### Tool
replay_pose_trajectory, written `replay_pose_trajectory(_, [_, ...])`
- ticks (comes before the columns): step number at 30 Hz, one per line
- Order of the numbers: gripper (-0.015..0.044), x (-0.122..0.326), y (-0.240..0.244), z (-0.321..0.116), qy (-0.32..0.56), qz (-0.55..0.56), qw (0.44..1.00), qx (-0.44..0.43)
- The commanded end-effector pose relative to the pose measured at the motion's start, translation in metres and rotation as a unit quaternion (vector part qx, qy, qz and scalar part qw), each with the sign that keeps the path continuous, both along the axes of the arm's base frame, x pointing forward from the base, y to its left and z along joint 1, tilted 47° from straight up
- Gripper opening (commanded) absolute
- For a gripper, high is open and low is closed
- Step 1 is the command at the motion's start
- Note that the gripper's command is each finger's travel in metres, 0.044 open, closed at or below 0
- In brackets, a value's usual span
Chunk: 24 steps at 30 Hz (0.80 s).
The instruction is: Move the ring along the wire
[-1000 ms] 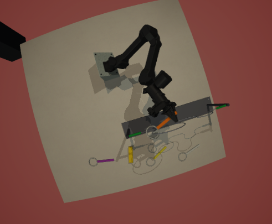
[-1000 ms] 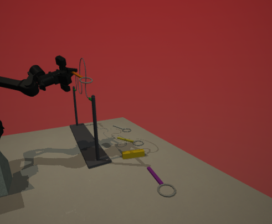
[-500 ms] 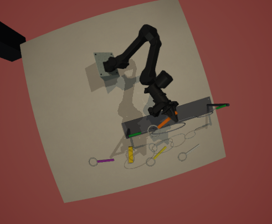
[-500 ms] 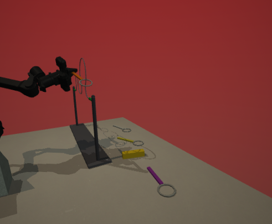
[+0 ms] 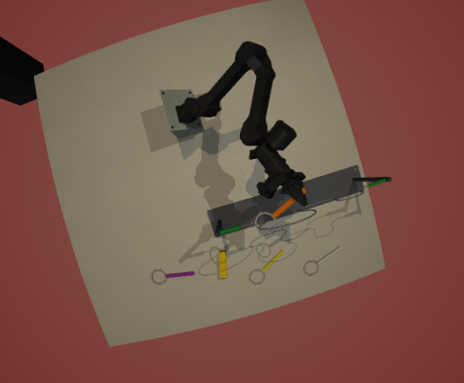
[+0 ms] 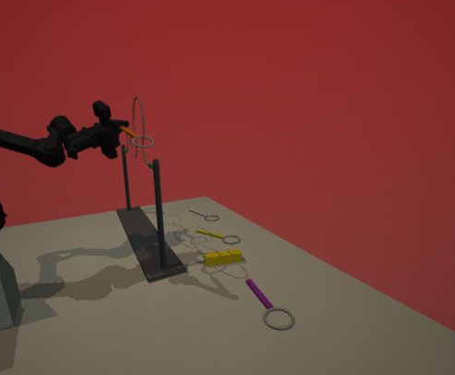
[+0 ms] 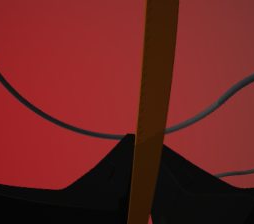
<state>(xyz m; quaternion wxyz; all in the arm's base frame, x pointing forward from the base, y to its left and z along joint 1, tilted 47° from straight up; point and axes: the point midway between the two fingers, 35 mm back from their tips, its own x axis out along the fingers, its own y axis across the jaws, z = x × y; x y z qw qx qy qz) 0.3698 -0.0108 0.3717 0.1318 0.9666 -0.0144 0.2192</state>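
My gripper (image 5: pixel 300 197) (image 6: pixel 122 124) (image 7: pixel 137 141) is shut on the orange handle (image 5: pixel 283 207) (image 6: pixel 128 131) (image 7: pixel 159 65). The ring (image 5: pixel 255 222) (image 6: pixel 143 146) lies nearly flat at the handle's far end, above the green part (image 5: pixel 231 230) (image 6: pixel 151 166) beside the near post (image 6: pixel 159 216). The grey wire (image 6: pixel 136 97) (image 7: pixel 87 133) appears to pass through the ring; whether they touch cannot be told. The wire's tall loop rises close to the ring and fingertips. The other green part (image 5: pixel 377 182) (image 6: pixel 124 150) is by the far post (image 6: pixel 126 179). The wrist view does not show the ring.
The dark base plate (image 5: pixel 326 185) (image 6: pixel 139 239) carries both posts. On the table lie a yellow block (image 5: pixel 222 265) (image 6: pixel 223 257), a purple-handled ring tool (image 5: pixel 180 274) (image 6: pixel 259 294), a yellow-handled one (image 5: pixel 273 261) (image 6: pixel 209 233) and a grey one (image 5: pixel 329 255) (image 6: pixel 197 214).
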Motion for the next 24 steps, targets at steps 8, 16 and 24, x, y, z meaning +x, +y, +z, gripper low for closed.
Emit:
replay_pose_trajectory(8, [-0.0150,-0.011,0.025,-0.018,-0.040,0.014,0.995,-0.089])
replay_pose_trajectory(16, [-0.0150,-0.011,0.046,-0.031,-0.042,0.017,0.985,-0.168])
replay_pose_trajectory(24, [-0.0150,-0.012,0.062,-0.045,-0.044,0.019,0.970,-0.239])
